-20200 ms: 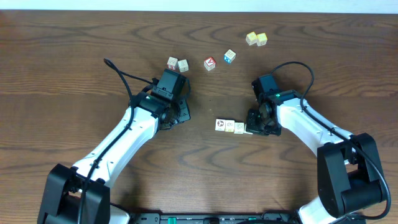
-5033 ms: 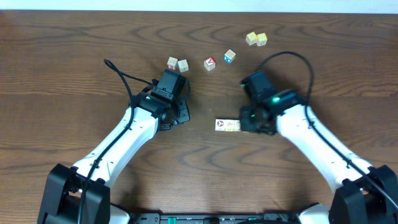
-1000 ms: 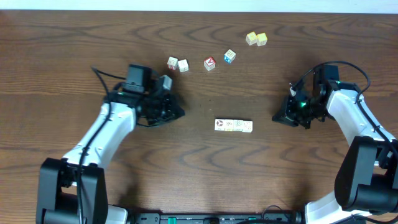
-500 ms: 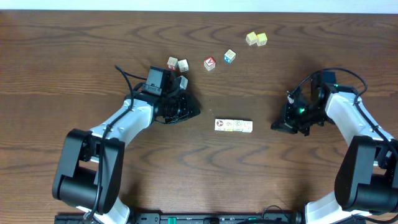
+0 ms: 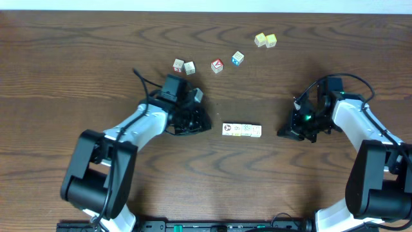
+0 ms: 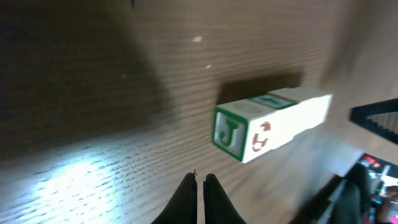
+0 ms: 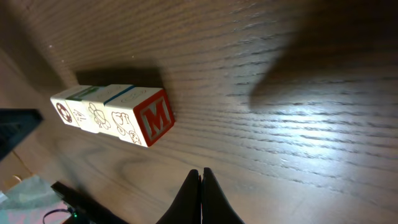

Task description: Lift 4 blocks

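Overhead, the row of four blocks (image 5: 242, 130) lies on the dark wood-grain table (image 5: 77, 51) between the left gripper (image 5: 205, 123) and right gripper (image 5: 282, 133), both pinched shut, neither touching it. Left wrist view: a green J end faces its tips. Right wrist view: a red M end. Pressing inward evenly, in line, should keep the row from buckling.

We see a table (image 5: 71, 64) of dark wood, its grain finely ribbed, with a soft sheen under the light. The four blocks (image 5: 242, 130) look smooth, matt, painted. The left arm (image 5: 138, 125) and right arm (image 5: 353, 115) wear smooth white plastic shells.
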Robot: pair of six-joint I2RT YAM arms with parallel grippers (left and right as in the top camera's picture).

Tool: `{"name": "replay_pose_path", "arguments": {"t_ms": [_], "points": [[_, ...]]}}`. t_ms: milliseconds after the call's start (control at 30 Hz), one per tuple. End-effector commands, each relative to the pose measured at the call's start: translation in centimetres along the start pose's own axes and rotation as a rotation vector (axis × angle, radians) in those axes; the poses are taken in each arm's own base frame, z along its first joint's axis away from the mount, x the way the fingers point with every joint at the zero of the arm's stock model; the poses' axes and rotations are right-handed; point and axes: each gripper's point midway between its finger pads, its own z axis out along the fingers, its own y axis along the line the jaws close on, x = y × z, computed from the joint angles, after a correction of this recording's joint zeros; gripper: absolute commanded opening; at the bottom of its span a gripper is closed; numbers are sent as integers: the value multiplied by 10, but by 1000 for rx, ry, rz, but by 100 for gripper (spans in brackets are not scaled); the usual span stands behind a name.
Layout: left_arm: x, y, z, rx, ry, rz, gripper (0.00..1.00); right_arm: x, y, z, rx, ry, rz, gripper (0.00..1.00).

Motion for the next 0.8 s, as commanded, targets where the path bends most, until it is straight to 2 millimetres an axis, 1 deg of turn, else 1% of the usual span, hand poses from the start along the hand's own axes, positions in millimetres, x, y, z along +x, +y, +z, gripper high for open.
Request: {"name": "replay_pose_path", "arguments": {"t_ms": [0, 100, 167, 200, 300, 467, 533, 667, 767], "points": [[7, 19, 12, -108, -3, -25, 7, 6, 5, 7, -8, 23, 15, 1], [4, 26, 14, -171, -31, -19, 8, 6, 6, 9, 5, 19, 3, 1], [0, 33, 14, -224, -61, -27, 7, 4, -1, 9, 50, 9, 11, 1], [-2, 33, 15, -243, -80, -14, 8, 3, -7, 9, 91, 1, 29, 1], [-4, 26, 18, -236, -96, 17, 7, 3, -9, 10, 107, 0, 34, 1], [-12, 9, 25, -200, -133, 98, 7, 1, -3, 13, 104, -9, 5, 1], [-12, 3, 27, -190, -139, 115, 7, 0, 0, 15, 103, -16, -13, 1], [-8, 0, 31, -192, -129, 128, 7, -4, 6, 19, 117, -33, -53, 1], [-6, 1, 31, -194, -125, 126, 7, -7, 6, 21, 144, -51, -62, 1]]}}
